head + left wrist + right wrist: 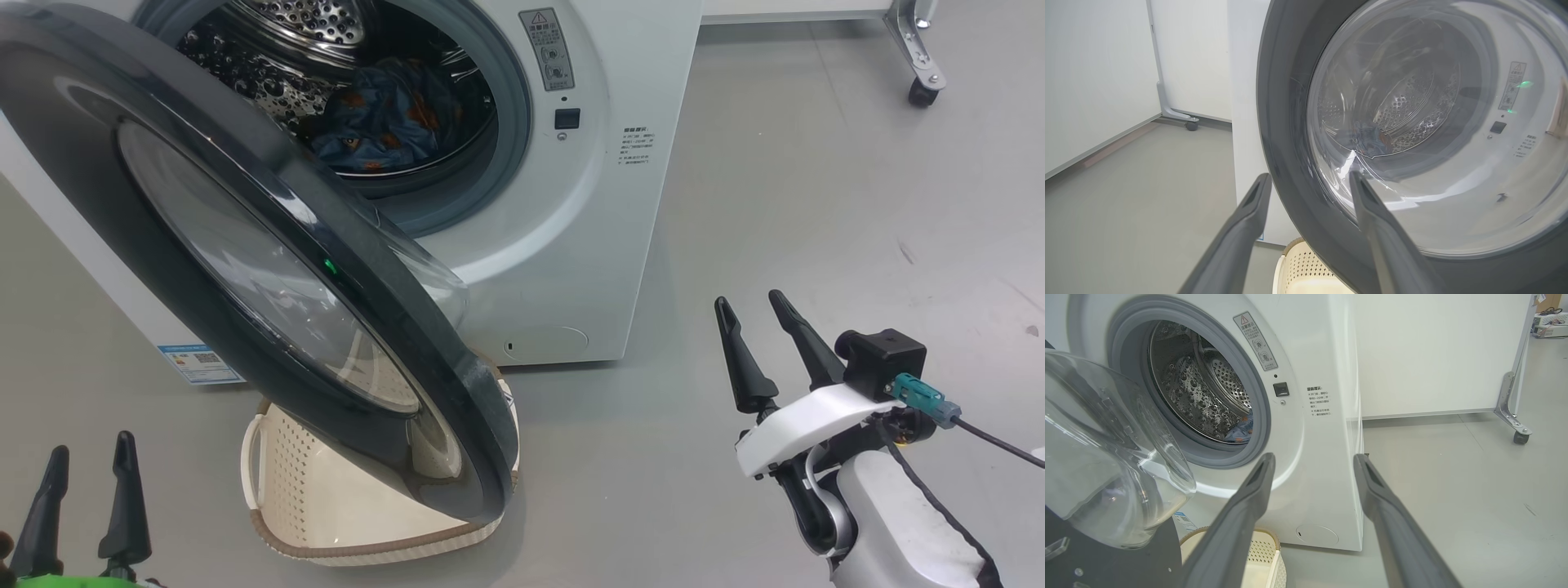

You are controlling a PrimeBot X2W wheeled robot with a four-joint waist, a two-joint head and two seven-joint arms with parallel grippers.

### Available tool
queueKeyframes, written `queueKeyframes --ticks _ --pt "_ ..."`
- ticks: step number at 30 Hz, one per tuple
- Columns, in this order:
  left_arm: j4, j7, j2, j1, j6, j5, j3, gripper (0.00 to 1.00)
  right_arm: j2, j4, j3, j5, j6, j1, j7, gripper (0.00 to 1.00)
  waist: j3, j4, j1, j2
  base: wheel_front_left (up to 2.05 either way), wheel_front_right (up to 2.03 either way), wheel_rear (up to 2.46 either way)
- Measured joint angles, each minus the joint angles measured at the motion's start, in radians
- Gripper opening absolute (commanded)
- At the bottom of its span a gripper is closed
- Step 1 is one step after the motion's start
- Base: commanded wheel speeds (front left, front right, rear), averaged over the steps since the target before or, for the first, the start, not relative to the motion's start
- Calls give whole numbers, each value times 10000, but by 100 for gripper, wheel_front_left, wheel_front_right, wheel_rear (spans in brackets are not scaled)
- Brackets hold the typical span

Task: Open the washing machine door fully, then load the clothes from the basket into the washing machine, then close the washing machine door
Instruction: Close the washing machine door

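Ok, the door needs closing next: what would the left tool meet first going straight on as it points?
Probably the washing machine door, where black rim meets glass; the left tool points at it, depth unclear.

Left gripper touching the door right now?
Apart. The head view shows a strip of bare floor between the left gripper and the black rim of the door.

Clothes (384,114) inside drum, door (245,269) ajar
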State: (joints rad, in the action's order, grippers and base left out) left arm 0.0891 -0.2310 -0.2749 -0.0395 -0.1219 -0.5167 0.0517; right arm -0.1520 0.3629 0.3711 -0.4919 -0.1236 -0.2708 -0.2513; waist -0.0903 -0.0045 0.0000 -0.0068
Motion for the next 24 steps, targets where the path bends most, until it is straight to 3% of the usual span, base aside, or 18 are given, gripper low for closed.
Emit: queueKeyframes --ticks 16,19,21,23,24 --pt "203 -88 -2 159 0 59 184 100 0 0 109 0 0 0 0 100 -29 6 0 0 0 0 0" --pt "245 -163 -2 159 0 58 213 100 0 0 113 0 0 0 0 79 -42 5 0 0 0 0 0" --pt "278 -163 -2 160 0 58 230 100 0 -2 119 0 0 0 0 49 -50 3 0 0 0 0 0" --pt "316 -163 -2 163 0 58 240 100 0 -2 121 0 0 0 0 30 -57 2 0 0 0 0 0" --pt "330 -163 -2 164 0 58 247 100 0 -4 121 0 0 0 0 14 -61 2 0 0 0 0 0"
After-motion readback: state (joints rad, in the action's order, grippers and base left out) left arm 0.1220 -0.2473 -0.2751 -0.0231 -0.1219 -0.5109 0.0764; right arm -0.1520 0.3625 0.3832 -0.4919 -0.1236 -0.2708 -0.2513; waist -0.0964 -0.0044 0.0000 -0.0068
